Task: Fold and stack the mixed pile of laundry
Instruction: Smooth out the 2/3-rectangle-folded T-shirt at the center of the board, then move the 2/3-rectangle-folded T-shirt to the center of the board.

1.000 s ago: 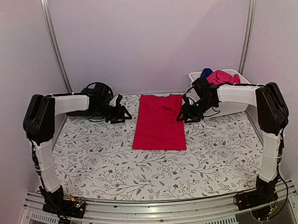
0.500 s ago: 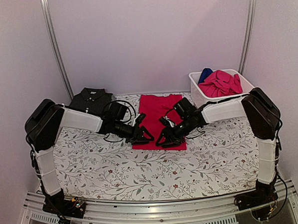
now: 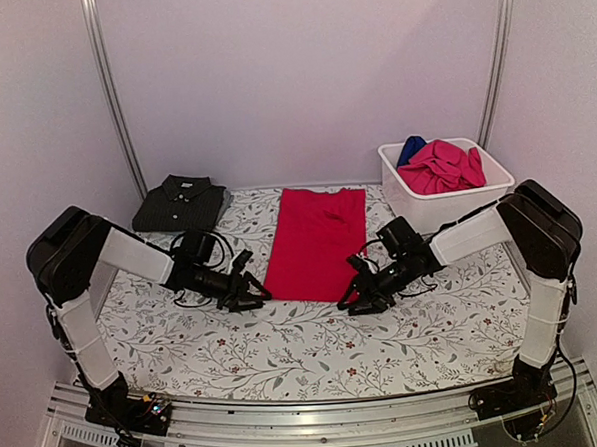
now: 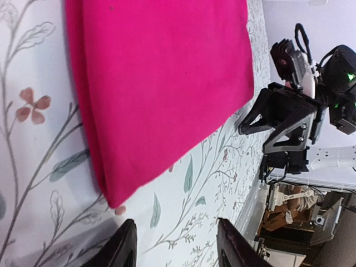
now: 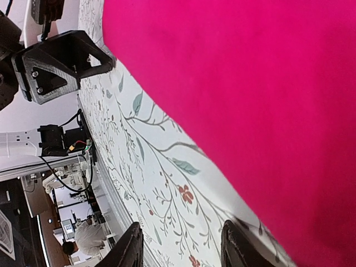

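Observation:
The red tee (image 3: 316,243) lies flat in a long folded strip on the middle of the table. My left gripper (image 3: 255,293) sits low beside its near left corner, open and empty. In the left wrist view that corner of the tee (image 4: 161,83) lies just ahead of the left gripper (image 4: 178,247). My right gripper (image 3: 350,301) is low by the near right corner, also open. In the right wrist view the tee's edge (image 5: 250,83) runs past the right gripper (image 5: 183,247). A folded charcoal polo (image 3: 180,203) rests at the back left.
A white tub (image 3: 458,210) stands at the back right with a magenta garment (image 3: 446,166) and a blue one (image 3: 412,145) heaped inside. The floral cloth (image 3: 285,354) covers the table. Metal posts rise at both back corners.
Both arms have swung from beside the tee's middle toward me, passed over its near end, and now sit low just outside its near corners. The polo has come into view.

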Action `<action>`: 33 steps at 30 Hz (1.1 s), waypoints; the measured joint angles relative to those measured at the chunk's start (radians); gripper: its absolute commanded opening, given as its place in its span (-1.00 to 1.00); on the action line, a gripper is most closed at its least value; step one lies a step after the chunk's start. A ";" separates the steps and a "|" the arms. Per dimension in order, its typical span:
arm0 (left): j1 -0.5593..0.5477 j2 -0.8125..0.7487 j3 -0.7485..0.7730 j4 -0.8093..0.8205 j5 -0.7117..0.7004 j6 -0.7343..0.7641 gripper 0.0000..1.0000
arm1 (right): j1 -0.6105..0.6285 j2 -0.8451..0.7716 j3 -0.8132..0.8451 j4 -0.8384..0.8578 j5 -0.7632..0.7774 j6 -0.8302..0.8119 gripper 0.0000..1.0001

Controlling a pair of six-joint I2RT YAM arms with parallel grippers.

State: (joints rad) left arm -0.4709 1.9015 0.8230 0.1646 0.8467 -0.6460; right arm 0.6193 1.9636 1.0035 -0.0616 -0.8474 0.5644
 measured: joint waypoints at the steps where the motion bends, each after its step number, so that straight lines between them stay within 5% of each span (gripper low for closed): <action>1: 0.013 -0.031 -0.018 -0.020 -0.008 0.004 -0.04 | -0.003 -0.026 -0.014 -0.019 0.012 0.000 -0.08; 7: 0.041 -0.153 -0.002 -0.171 -0.101 0.078 -0.30 | -0.035 -0.217 -0.064 -0.154 0.141 -0.007 -0.16; 13: 0.042 -0.112 0.093 -0.319 -0.225 0.182 -0.48 | -0.045 -0.206 -0.037 -0.264 0.293 -0.021 -0.21; 33: 0.015 0.024 0.199 -0.373 -0.233 0.307 -0.55 | -0.045 -0.071 0.072 -0.299 0.358 -0.095 -0.58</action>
State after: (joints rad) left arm -0.4561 1.9255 1.0222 -0.2085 0.6132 -0.3393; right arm 0.5747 1.8931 1.0756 -0.3603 -0.4892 0.4690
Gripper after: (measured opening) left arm 0.227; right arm 0.247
